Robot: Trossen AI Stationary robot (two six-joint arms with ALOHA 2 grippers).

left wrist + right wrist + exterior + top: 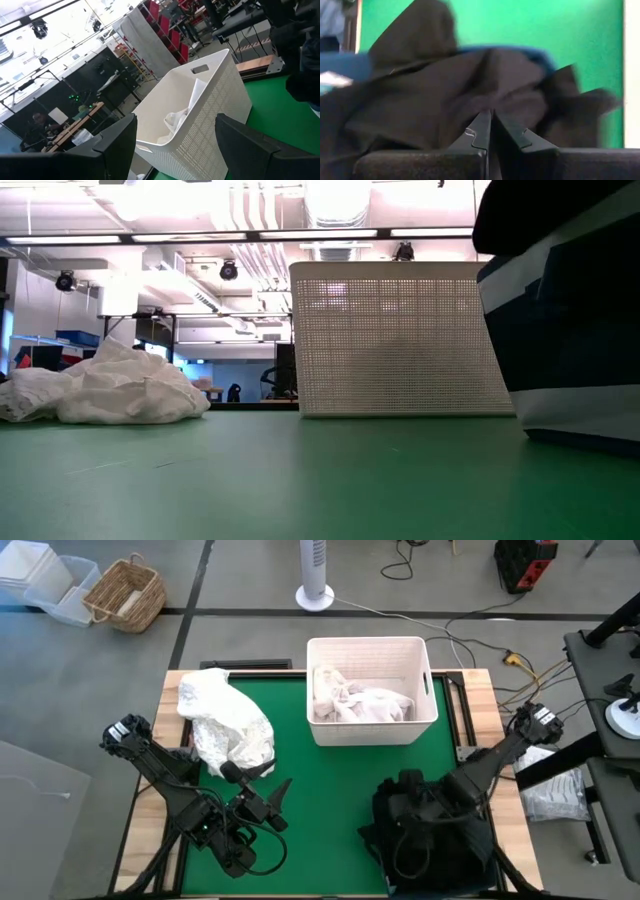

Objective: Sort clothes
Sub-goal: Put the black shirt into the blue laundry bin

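Sorting, dark-bin stage — right gripper (pixel 492 131) closed empty over dark clothes (pixel 450 95) in navy bin (pixel 570 320); left gripper (pixel 262 802) parted, idle — white pile (pixel 225 725) next, for white bin (pixel 425 690).

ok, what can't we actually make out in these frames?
- Right gripper, right wrist view: fingers pressed together over dark clothes; any fabric pinched is hidden.
- High view: that arm covers the dark pile; garments can't be counted.
- Low view: white bin wall hides its contents; dark bin is cut by the edge.
- Left wrist view: left gripper frames the bin, its own finger bases cut off.
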